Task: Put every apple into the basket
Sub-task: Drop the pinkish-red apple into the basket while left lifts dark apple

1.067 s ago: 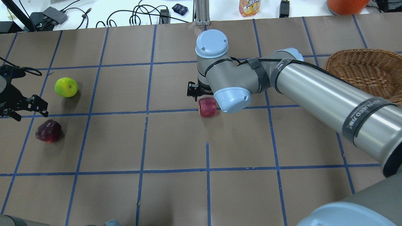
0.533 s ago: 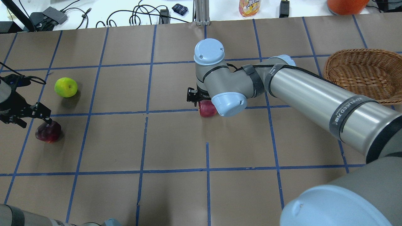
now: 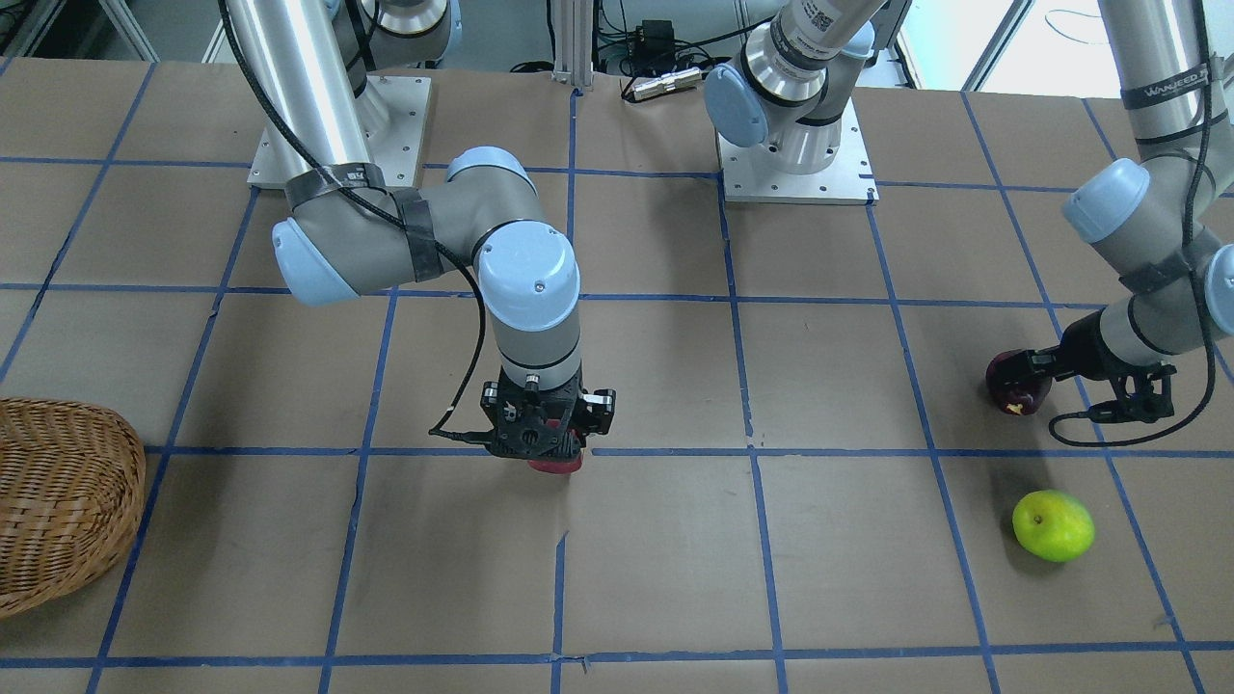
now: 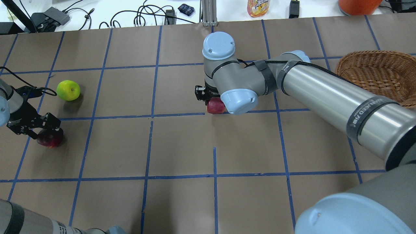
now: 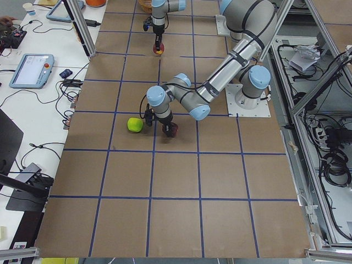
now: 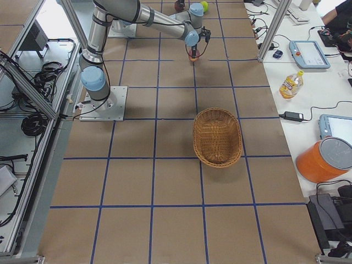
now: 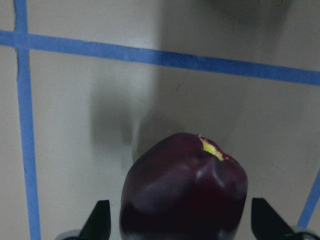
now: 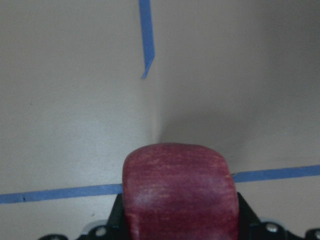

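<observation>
The dark maroon apple [image 7: 182,185] near the table's [image 4: 182,146] left edge is straddled by the left gripper's [image 7: 182,222] parted fingers [image 7: 101,219], while the streaked red apple [image 8: 180,195] is clamped in the right gripper's [image 3: 546,449].

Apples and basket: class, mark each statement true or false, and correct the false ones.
1. The basket holds no apples. True.
2. The yellow-green apple sits between the fingers of the left gripper. False: it lies free on the table; the left gripper straddles the maroon apple, fingers open.
3. The right gripper is closed on the red apple. True.
4. The basket stands on the left arm's side of the table. False: it stands on the right arm's side.
</observation>
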Available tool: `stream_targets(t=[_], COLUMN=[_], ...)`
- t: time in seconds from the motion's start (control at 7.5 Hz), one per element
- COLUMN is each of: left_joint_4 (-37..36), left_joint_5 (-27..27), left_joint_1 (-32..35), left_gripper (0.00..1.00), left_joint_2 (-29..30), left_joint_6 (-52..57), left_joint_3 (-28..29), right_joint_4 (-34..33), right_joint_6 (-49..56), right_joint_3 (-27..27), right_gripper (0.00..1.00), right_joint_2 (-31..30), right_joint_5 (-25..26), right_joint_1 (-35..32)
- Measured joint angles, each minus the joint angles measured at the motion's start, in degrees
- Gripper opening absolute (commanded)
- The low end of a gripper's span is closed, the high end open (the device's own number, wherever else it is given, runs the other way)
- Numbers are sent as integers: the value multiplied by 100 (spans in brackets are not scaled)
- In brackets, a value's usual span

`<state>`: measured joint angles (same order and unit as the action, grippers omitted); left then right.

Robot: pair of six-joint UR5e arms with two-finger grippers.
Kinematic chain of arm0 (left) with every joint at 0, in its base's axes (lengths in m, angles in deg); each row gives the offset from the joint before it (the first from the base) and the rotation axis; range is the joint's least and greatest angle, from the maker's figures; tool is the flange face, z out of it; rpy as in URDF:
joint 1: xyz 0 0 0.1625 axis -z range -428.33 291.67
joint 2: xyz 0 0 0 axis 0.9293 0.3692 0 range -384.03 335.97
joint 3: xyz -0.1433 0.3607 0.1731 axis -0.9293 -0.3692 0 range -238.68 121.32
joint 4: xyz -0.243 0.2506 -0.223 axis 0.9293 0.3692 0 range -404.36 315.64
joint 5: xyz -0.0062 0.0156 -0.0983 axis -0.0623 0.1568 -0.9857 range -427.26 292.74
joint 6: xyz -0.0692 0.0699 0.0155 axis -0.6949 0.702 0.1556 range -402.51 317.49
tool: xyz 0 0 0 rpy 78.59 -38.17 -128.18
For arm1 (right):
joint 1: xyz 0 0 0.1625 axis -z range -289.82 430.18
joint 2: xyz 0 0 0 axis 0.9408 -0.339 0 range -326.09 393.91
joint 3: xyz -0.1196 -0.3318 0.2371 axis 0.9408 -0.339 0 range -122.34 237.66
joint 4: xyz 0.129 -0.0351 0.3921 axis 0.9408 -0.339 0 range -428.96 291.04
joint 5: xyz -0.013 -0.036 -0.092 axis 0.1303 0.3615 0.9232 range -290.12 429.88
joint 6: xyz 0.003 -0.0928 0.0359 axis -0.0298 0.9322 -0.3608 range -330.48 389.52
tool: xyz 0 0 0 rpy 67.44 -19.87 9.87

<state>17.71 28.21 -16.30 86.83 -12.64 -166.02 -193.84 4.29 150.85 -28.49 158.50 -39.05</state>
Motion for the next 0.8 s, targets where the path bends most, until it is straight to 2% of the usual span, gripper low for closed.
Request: stream_targets(t=[0.27, 0.4, 0.53, 0.67, 0.8], left_joint_4=[15, 22, 15, -3, -9], left_joint_5=[1, 4, 7, 11, 19], left_joint_1=[-1, -1, -1, 1, 5], left_gripper=[100, 95, 57, 26, 8], left_joint_2=[30, 32, 18, -16, -53], left_joint_6=[-6, 24, 70, 96, 111], left_joint_3=[-5, -32, -108, -181, -198], right_joint_4=[591, 989, 1386, 1732, 1881], right_joint_6=[759, 1341, 2020, 2838, 3744], right_joint_3=[-108, -189, -326, -495, -609], right_gripper=[45, 44, 44, 47, 49], right_joint_2=[-342, -459, -516, -520, -504], right_joint_5=[24, 8, 8, 73, 214], right_joint_1=[789, 1391, 2002, 2570, 3024])
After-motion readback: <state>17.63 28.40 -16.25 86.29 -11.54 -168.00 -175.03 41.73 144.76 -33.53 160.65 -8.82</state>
